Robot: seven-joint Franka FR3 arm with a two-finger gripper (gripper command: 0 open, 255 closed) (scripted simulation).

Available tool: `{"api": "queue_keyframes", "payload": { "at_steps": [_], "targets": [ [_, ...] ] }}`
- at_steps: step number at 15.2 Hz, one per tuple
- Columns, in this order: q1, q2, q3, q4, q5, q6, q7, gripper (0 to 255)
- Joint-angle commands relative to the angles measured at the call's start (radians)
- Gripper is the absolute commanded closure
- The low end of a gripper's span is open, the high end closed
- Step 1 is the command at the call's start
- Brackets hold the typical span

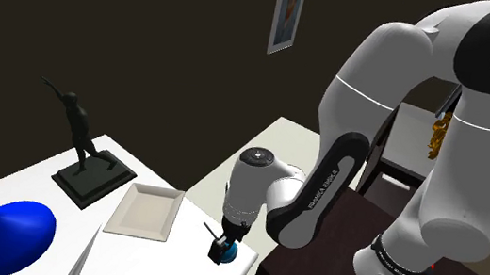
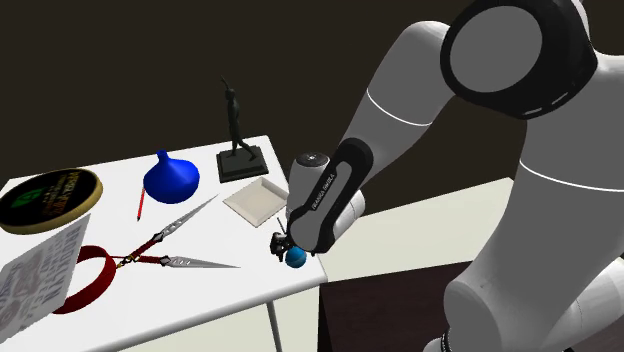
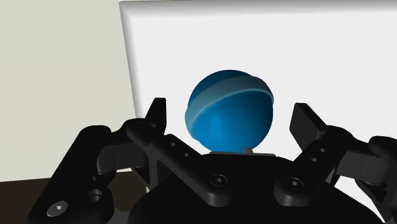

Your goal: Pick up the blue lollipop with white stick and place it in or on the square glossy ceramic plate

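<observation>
Jaws of the gripper [image 3: 232, 116] stand wide; the lollipop [image 3: 229, 111] sits between, untouched, beside the plate [image 1: 145, 210] on a white table [image 2: 250, 280]; walls [image 1: 150, 36] dark.

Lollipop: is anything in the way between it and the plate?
Nothing visible is. The lollipop sits near the table edge, between the fingers of the open gripper. Just bare table lies between it and the plate.

Arm [image 1: 323, 183] bent low, end effector [image 1: 219, 250] (fingers [image 3: 155, 116] apart)
</observation>
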Motion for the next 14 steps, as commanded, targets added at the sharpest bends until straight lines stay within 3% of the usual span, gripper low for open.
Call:
{"api": "queue_keyframes", "payload": {
  "at_steps": [1, 3, 4, 13, 14],
  "targets": [
    [0.002, 0.001, -0.002, 0.001, -0.002, 0.001, 0.001, 0],
    [0.001, 0.001, -0.001, 0.0, -0.001, 0.001, 0.001, 0],
    [0.001, 0.001, -0.001, 0.0, -0.001, 0.001, 0.001, 255],
    [0.002, 0.001, -0.002, 0.001, -0.001, 0.001, 0.001, 255],
    [-0.017, -0.016, 0.021, -0.002, 0.018, -0.013, -0.012, 255]
  ]
}}
